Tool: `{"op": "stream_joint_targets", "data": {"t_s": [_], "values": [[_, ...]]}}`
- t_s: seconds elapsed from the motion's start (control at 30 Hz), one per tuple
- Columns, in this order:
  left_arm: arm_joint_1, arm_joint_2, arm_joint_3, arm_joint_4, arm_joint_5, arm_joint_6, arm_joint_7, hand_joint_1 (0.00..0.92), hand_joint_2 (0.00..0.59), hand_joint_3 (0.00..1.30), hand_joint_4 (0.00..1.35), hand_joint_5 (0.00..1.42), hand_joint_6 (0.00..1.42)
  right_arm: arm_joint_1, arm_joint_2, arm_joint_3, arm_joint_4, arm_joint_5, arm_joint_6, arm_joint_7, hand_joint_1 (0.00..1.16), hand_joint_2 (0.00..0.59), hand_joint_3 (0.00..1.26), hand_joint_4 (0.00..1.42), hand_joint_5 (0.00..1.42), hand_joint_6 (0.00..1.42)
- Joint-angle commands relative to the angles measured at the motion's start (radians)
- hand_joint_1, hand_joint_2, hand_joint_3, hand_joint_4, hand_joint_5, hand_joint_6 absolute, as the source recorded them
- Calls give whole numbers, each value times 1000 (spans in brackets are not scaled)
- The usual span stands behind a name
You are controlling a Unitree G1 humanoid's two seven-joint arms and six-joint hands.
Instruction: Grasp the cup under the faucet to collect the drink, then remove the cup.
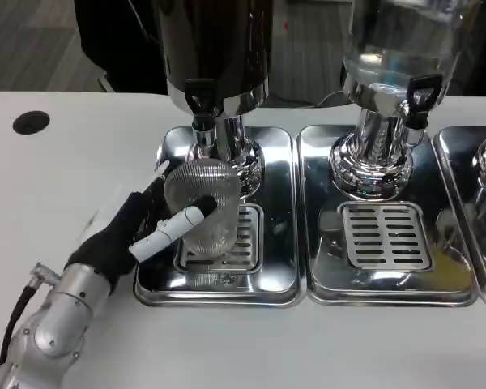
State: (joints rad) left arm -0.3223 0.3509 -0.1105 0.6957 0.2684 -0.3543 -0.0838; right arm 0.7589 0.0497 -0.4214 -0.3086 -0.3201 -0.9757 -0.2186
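While the left robot hand [158, 223] has its fingers [172, 229] spread open around the clear ribbed cup [202, 204], the cup is standing on the drip grate [245, 243] of the left chrome tray [285, 279], just past the fingertips and right below the black faucet [201, 99] of the dark drink dispenser [215, 49]. The robot hand is almost fully open, a white finger crossing the near wall of the cup and dark fingers reaching behind its left side, so it is not holding the cup, as far as the view is showing. To do this step well, I judge that the grip should be firm but gentle on the thin wall, and that the mouth should be kept centred under the spout while the drink is running. The cup is appearing upright, its long axis running vertically and its open mouth pointing up toward the faucet; tilting it would be risking a spill. Farther off to the right of the robot hand, a second dispenser [393, 57] with a clear tank is standing on its own tray [324, 279], on the white counter [73, 154].
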Motion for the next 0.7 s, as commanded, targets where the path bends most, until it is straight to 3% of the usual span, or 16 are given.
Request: {"op": "stream_joint_targets", "data": {"t_s": [0.03,0.27,0.7], "values": [[54,-4,45,-66,-31,7,40,85,44,0,0,0,0,5,9,-5,11,11,-10,-1,771,522,422,408,328,238],[111,2,98,-166,-71,31,45,66,38,0,0,0,0,-2,7,-1,23,7,-7,1,771,522,422,408,328,238],[287,172,221,-602,-53,122,-43,18,63,72,64,39,0,-107,-59,12,82,-56,86,23,773,522,422,409,328,255]]}}
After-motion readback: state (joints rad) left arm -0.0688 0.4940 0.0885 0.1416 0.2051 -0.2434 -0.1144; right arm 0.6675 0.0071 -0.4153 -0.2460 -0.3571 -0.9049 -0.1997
